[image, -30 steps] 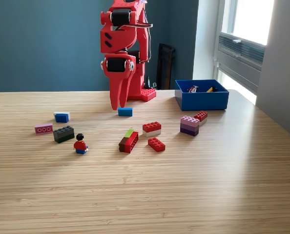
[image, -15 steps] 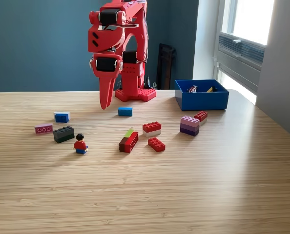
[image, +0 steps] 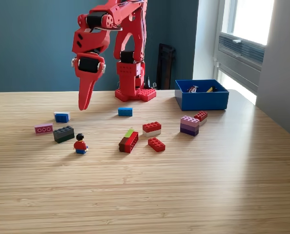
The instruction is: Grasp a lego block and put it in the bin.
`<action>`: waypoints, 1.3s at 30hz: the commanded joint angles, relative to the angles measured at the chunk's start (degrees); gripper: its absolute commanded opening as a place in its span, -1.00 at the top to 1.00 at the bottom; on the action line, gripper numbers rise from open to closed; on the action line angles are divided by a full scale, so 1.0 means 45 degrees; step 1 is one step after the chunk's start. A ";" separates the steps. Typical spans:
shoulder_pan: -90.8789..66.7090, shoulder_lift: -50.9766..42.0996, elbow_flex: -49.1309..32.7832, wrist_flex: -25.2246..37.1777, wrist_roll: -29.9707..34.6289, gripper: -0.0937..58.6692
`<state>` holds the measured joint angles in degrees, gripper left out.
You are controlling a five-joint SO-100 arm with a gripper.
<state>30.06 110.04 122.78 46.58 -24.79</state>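
1. Your red plastic arm's gripper (image: 83, 105) hangs point-down above the pale wooden table (image: 194, 190), at about 11 o'clock from the table's middle in the exterior view; its fingers are part open, though they overlap into one narrow tip from this side, with nothing between them.
2. The bright blue square plastic bin (image: 201, 99) sits at roughly 2 o'clock, well apart from the gripper, with a few small pieces inside that are too small to identify.
3. A small blue lego block (image: 125, 111) lies at 12 o'clock, near the arm's red base (image: 135, 92).
4. A blue-and-white block (image: 62, 117), a pink flat brick (image: 43, 128) and a dark grey brick (image: 63, 134) cluster at 9 to 10 o'clock, below the gripper tip.
5. A little red-shirted minifigure (image: 80, 144) stands just beside the dark grey brick.
6. Red bricks (image: 151, 128) lie around the centre, and a purple stacked block (image: 189, 125) sits at 3 o'clock, near the bin.
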 commanded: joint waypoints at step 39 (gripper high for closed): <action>0.0840 -0.6621 -0.6367 0.1699 0.8457 0.06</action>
<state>34.45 79.10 97.56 54.05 9.76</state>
